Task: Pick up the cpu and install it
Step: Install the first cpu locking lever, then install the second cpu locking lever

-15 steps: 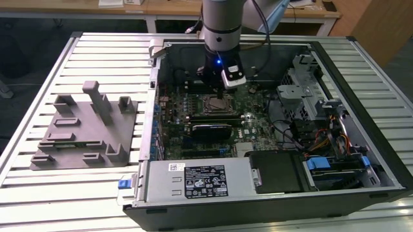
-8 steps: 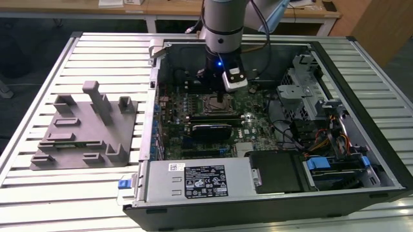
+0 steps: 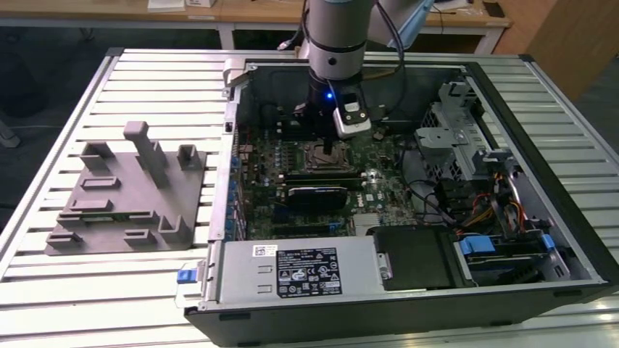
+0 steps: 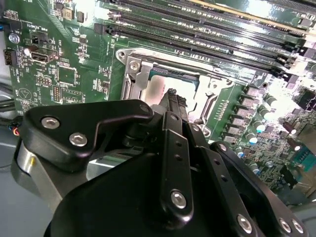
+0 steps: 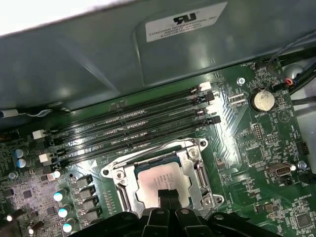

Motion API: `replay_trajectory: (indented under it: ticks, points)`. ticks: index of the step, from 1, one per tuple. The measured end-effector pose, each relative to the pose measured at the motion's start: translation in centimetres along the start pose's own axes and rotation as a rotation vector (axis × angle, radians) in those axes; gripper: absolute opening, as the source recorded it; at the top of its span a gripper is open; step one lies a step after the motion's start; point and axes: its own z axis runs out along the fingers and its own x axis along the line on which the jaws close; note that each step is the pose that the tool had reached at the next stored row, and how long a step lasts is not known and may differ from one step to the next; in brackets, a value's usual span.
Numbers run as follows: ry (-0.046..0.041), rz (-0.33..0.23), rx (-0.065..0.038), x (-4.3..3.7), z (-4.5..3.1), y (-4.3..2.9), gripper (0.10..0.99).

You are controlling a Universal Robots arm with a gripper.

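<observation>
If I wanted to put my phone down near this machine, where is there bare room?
The slatted table is bare in front of the grey fixture and along the exterior view's right of the computer case. Inside the case it is crowded, with the tool over the cpu.

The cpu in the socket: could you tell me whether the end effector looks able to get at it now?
Probably yes: the end effector sits directly over the cpu in its open socket frame, with nothing between them.
</observation>
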Motion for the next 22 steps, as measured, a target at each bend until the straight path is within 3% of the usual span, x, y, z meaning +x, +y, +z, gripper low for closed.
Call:
replay_trajectory:
  ticks: [8,22]
  points:
    - [0.0,0.0,0.0,-0.05,-1.5,0.03,0.106]
    - [0.0,0.0,0.0,-0.06,-1.64,0.04,0.106]
